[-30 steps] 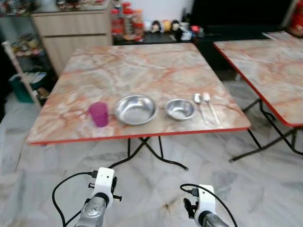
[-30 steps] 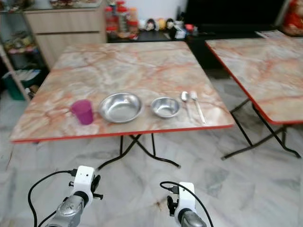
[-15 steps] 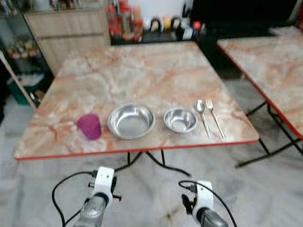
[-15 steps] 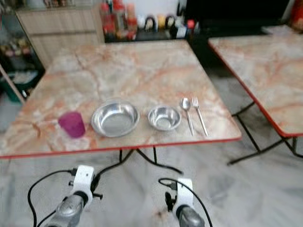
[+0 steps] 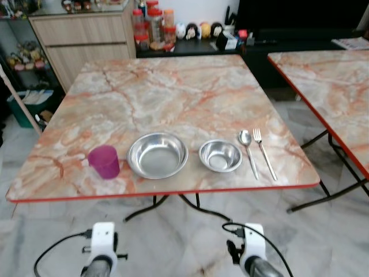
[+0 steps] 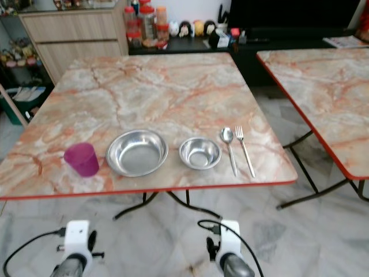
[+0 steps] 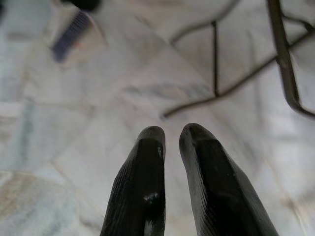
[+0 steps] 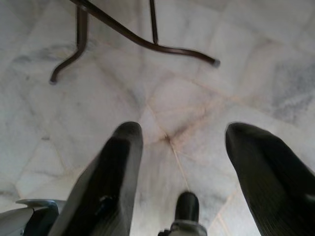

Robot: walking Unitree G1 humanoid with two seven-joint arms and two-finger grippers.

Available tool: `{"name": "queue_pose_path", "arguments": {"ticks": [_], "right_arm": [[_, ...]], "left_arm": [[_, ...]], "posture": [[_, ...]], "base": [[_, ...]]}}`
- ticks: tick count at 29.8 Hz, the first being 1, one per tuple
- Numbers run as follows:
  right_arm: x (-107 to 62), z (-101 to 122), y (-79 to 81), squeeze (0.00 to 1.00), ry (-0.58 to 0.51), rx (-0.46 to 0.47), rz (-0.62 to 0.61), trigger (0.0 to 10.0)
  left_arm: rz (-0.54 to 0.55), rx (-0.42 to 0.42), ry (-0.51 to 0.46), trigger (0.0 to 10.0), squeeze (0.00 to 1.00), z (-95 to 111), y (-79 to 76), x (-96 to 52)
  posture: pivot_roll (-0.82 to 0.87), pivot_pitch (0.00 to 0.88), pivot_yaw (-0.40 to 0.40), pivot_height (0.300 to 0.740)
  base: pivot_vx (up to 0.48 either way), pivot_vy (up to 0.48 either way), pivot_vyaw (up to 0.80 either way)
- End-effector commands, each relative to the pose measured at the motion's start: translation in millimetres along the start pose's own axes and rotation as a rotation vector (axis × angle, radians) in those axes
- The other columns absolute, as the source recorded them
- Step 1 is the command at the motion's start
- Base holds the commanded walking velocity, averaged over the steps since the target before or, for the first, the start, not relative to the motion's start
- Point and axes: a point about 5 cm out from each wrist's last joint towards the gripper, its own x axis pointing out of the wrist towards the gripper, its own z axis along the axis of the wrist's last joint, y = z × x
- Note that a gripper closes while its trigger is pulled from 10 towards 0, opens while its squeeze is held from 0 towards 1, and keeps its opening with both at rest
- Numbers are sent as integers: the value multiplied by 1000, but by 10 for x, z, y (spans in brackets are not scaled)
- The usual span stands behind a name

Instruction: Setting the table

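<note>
On the marble-patterned table (image 5: 173,92), near its front edge, a row is laid out: a purple cup (image 5: 104,161) at the left, a large steel bowl (image 5: 157,154), a small steel bowl (image 5: 219,156), then a spoon (image 5: 248,151) and a fork (image 5: 264,152) side by side. Both arms hang low in front of the table over the floor. My left gripper (image 7: 171,135) is shut and holds nothing. My right gripper (image 8: 183,132) is open and holds nothing. Their wrists (image 5: 102,242) (image 5: 252,247) show at the bottom of the head views.
A second marble table (image 5: 334,86) stands to the right across a floor gap. Folding metal legs (image 8: 123,34) run under the near table. A wooden cabinet (image 5: 81,40) and a low dark shelf with jars (image 5: 153,23) lie behind. A cluttered rack (image 5: 23,86) stands at the left.
The camera has come closer to the table and shifted, so the dishes sit lower and larger in view. The left wrist sits lower in the picture. The dishes have not moved.
</note>
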Motion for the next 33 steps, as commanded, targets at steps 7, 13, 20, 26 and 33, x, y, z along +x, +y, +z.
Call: {"name": "queue_pose_path", "arguments": {"ticks": [7, 13, 20, 26, 33], "right_arm": [[5, 6, 13, 0, 10, -26, 15, 10000], [15, 43, 31, 0, 5, -38, 22, 10000], [18, 52, 45, 0, 0, -34, 22, 10000], [13, 36, 29, 0, 3, -29, 15, 10000], [15, 39, 39, 0, 0, -19, 11, 10000]], "left_arm": [[111, -100, -374, 10000, 0, 556, 270, -213], [35, -187, -615, 10000, 0, 1270, 84, -280], [-103, -184, -708, 10000, 0, 1719, -221, -281], [-142, -190, -800, 10000, 0, 2184, -320, -255], [-216, -144, -854, 10000, 0, 2498, -483, -167]], "posture": [[119, 0, -27, 740], [129, 0, -36, 740], [107, 0, -26, 740], [104, 0, -24, 740], [95, 0, -21, 740]], "base": [[0, 0, 0], [0, 0, 0], [0, 0, 0], [0, 0, 0], [276, 0, 0]]}}
